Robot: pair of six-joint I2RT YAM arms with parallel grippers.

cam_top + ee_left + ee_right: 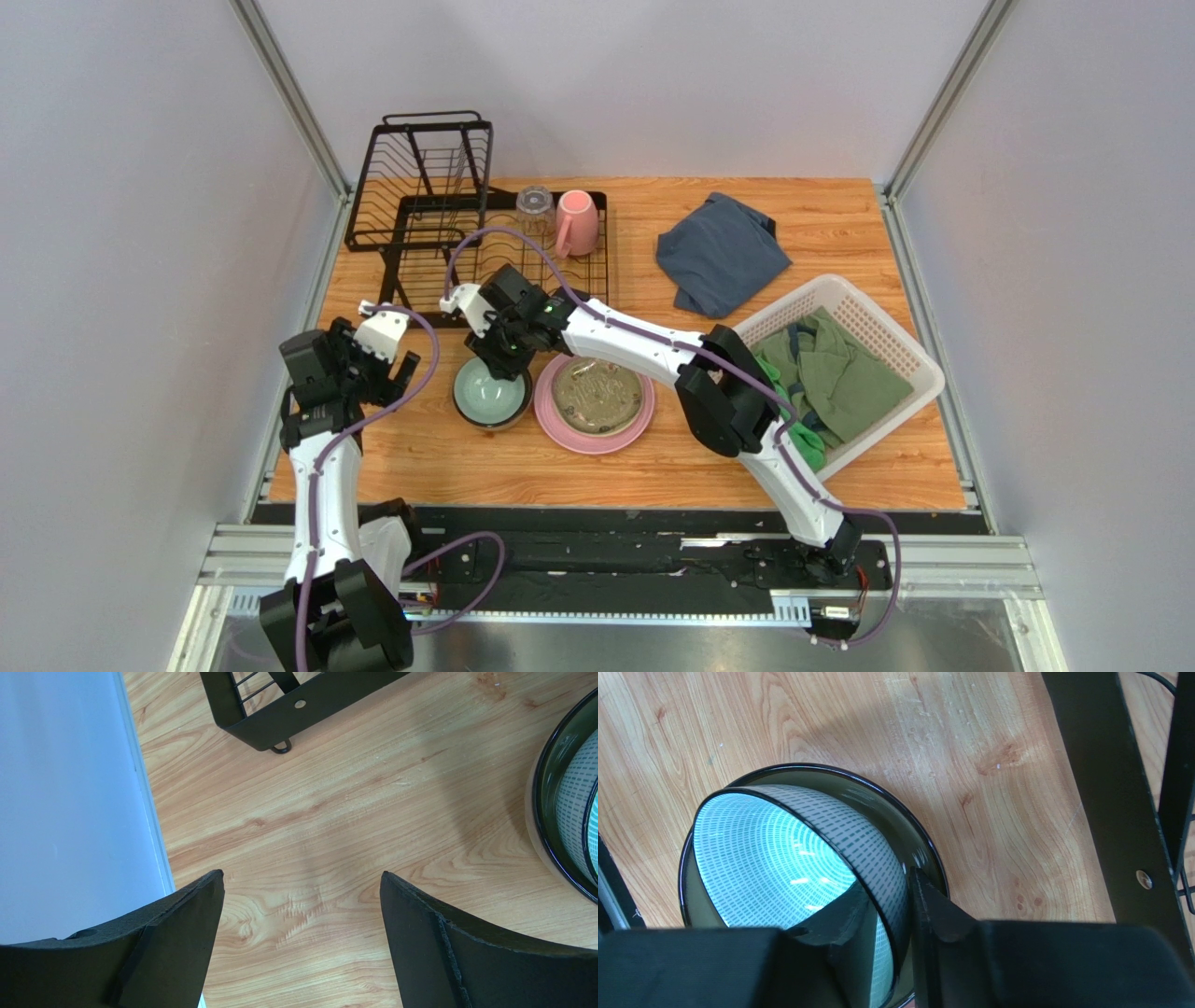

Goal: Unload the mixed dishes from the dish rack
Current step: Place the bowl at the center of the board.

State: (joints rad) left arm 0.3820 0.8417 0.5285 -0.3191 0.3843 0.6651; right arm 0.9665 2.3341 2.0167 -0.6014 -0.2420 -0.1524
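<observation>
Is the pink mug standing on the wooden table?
No, the pink mug stands on the flat tray of the dish rack, next to the clear glass tumbler, not on the wood.

You see bright, even overhead light, soft shadows on the table (435, 469), glare streaks inside the pale teal bowl (780, 875), sharp wood grain.
</observation>
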